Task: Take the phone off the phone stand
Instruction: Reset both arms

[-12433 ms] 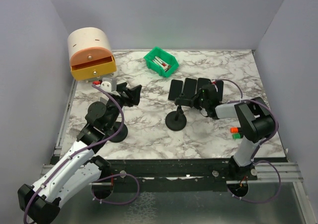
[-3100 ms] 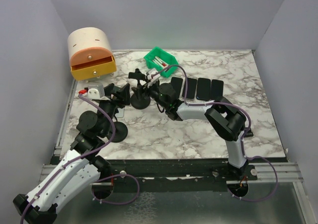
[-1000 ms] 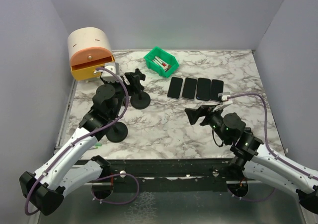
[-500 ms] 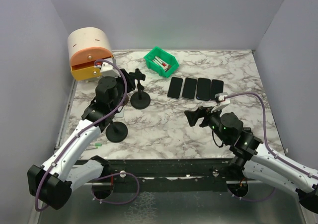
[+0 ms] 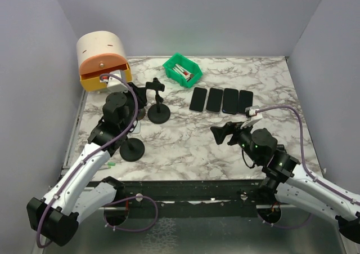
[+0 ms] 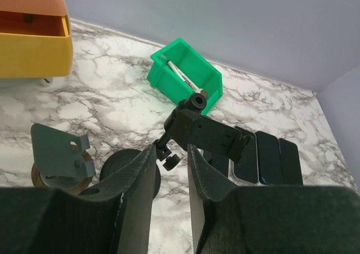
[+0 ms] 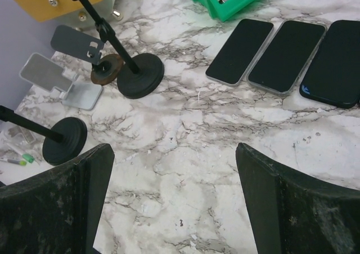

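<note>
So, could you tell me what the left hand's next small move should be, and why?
Probably keep drawing the left hand back from the phone stand: its cradle looks empty, and four phones lie on the table.

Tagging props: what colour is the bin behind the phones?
The bin is bright green; it shows best in the left wrist view.

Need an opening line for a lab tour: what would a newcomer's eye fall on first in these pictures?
Likely the bright green bin at the back centre of the marble table and the cream-and-orange drawer box in the back left corner. Then the four dark phones lying flat in a row right of centre, with an empty black phone stand to their left.
</note>
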Motion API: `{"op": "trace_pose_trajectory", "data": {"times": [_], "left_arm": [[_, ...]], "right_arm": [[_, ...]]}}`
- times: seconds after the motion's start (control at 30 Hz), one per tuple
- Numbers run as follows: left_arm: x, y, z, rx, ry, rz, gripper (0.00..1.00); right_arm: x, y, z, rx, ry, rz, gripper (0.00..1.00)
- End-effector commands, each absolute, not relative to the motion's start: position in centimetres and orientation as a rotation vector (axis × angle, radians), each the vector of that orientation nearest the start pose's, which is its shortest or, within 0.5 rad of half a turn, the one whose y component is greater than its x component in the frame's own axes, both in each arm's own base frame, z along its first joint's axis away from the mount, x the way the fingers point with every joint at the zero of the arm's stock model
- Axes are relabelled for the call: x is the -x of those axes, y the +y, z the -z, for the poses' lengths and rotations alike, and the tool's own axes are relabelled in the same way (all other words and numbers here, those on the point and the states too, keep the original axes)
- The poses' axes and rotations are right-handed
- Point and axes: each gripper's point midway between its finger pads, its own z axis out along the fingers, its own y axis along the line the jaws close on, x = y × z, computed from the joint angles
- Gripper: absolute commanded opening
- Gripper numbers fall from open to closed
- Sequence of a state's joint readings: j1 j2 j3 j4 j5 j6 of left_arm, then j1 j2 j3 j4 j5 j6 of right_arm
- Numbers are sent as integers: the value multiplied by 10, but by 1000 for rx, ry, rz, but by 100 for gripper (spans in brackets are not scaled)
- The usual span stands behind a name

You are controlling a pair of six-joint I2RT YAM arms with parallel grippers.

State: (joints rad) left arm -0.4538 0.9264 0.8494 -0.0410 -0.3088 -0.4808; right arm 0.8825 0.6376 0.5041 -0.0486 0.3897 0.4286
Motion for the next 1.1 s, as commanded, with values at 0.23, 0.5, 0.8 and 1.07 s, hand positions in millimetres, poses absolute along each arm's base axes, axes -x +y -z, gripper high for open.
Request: {"op": "trace_pose_trajectory", "data": {"times": [0.23,0.5,0.8,1.07], "left_arm": [[-288,-77,-320,294,1661,303,85],[-272,-10,-324,664,1613,32,99],[-248,-6,-300,796,1635,105,99],[-243,-41,-398,423,1644,246,99]], "right_arm": [[-221,173,-228,46,1766,-578,97],[-240,135,-217,-320,1824,-382,99],[-243,148,-243,-348,1904,-373,100],[-238,163,-315,-71,1753,-490,100]]}}
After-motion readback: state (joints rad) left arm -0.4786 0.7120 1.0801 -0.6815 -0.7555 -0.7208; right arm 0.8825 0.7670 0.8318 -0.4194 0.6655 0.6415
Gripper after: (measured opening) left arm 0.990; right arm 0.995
